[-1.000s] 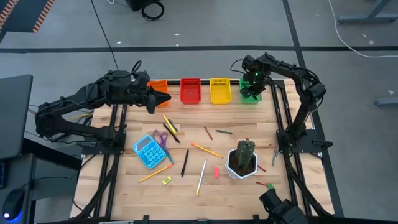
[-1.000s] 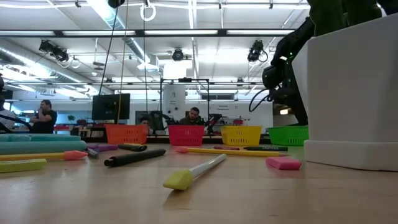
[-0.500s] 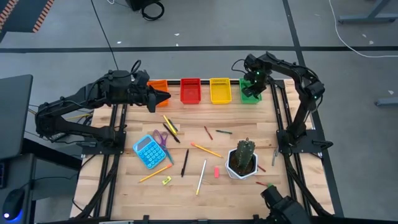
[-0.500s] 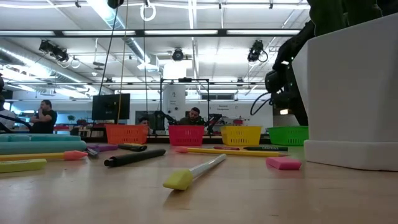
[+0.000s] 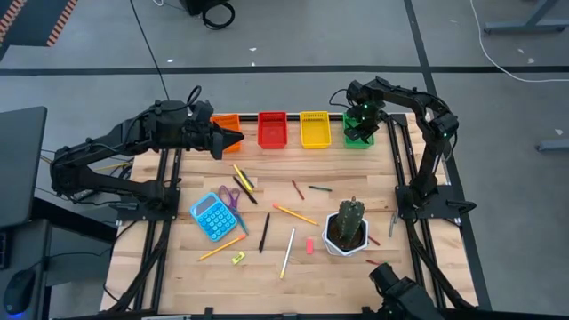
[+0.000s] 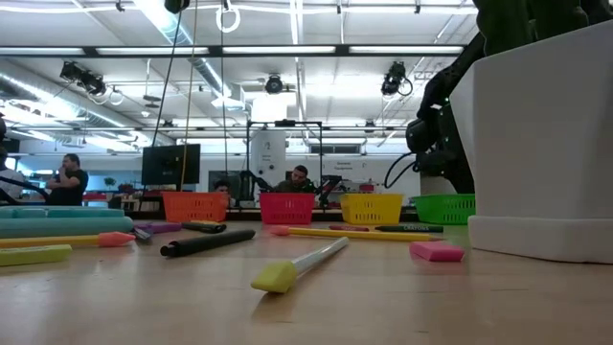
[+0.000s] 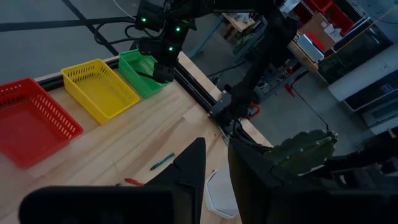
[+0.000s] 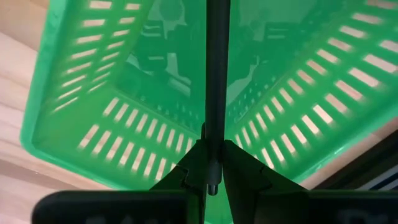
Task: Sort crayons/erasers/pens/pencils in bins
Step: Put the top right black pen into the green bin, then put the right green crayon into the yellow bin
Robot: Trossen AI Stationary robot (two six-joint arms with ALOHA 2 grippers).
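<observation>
1. Plainly, the right gripper [image 8: 213, 163] has its jaws pinched tight on a thin dark stick [image 8: 217, 74] — a pen by its length — which runs straight out from between the fingertips into the green bin [image 8: 74, 87]. I judge it is held lengthwise over the bin's floor so that it falls flat inside the walls once let go.

2. The high view places that gripper [image 5: 362, 120] directly over the green bin [image 5: 357, 140] at the right end of the bin row, beside the yellow bin [image 5: 315, 130], the red bin [image 5: 272, 130] and the orange bin [image 5: 226, 119].

3. The left gripper [image 7: 213, 163] waits with its fingers nearly together — only a narrow gap shows, and nothing sits in it. From above it hovers [image 5: 229, 139] just beside the orange bin, probably parked clear of the right arm's drop.

4. Much is still unsorted on the table [image 5: 382, 187]: pencils [image 5: 294, 214], a black pen [image 5: 264, 231], crayons [image 5: 299, 189] and a pink eraser [image 5: 309, 245], lying among the blue calculator [image 5: 212, 217], the purple scissors [image 5: 229, 196] and the white cactus pot [image 5: 347, 233].

5. Only the right wrist view shows the pen and the grip on it; the high view hides both under the arm. The low view has the green bin [image 6: 444, 208] just left of the pot [image 6: 536, 144], yet it alone shows the items lying flat on the wood.
</observation>
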